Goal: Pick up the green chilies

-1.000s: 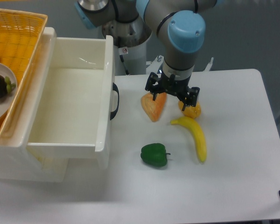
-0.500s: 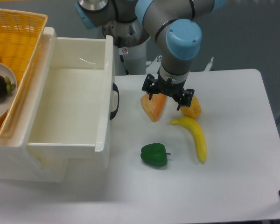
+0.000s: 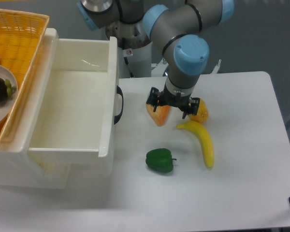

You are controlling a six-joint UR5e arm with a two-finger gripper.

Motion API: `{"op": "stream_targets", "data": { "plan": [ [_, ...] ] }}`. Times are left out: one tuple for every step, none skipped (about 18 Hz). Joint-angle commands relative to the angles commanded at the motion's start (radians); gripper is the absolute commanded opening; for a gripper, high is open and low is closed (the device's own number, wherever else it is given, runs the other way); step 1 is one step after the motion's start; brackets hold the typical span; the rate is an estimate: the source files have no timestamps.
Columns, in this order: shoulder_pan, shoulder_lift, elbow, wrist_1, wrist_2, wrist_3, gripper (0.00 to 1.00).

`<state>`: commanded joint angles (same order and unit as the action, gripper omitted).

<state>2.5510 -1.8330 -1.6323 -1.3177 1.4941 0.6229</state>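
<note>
Descending with spread, empty fingers since a second ago, the black two-finger hand (image 3: 173, 105) hangs between orange wedge (image 3: 157, 113) and yellow-orange pepper (image 3: 199, 112), while the glossy dark-green lumpy toy chilies (image 3: 160, 160) lie untouched nearer the tabletop's (image 3: 241, 145) front; approach unfinished.

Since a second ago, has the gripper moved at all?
Yes. The gripper has shifted toward the white drawer and slightly nearer the green chilies, which lie where they were; the jaws stand open.
</note>
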Motion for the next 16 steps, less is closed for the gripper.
{"op": "stream_targets", "data": {
  "plan": [
    [-0.011, -0.003, 0.0, 0.002, 0.002, -0.003, 1.0],
    [-0.015, -0.008, 0.002, 0.002, 0.002, -0.002, 1.0],
    [-0.015, -0.012, 0.006, 0.003, 0.002, 0.0, 1.0],
    [-0.017, -0.015, 0.012, 0.005, 0.003, 0.009, 1.0],
    [-0.017, -0.017, 0.015, 0.008, 0.005, 0.018, 1.0],
    [-0.021, -0.017, 0.017, 0.017, 0.008, 0.049, 1.0],
    [-0.029, -0.022, 0.017, 0.035, 0.015, 0.101, 1.0],
    [-0.032, -0.026, 0.017, 0.049, 0.02, 0.142, 1.0],
    [-0.032, -0.029, 0.019, 0.052, 0.02, 0.182, 1.0],
    [-0.034, -0.031, 0.026, 0.051, 0.024, 0.217, 1.0],
    [-0.035, -0.037, 0.026, 0.052, 0.04, 0.253, 1.0],
    [-0.044, -0.041, 0.034, 0.052, 0.067, 0.3, 1.0],
    [-0.063, -0.054, 0.035, 0.052, 0.105, 0.349, 1.0],
    [-0.08, -0.064, 0.037, 0.052, 0.147, 0.395, 1.0],
    [-0.093, -0.074, 0.037, 0.052, 0.185, 0.438, 1.0],
    [-0.104, -0.084, 0.037, 0.054, 0.217, 0.48, 1.0]
  ]
}}
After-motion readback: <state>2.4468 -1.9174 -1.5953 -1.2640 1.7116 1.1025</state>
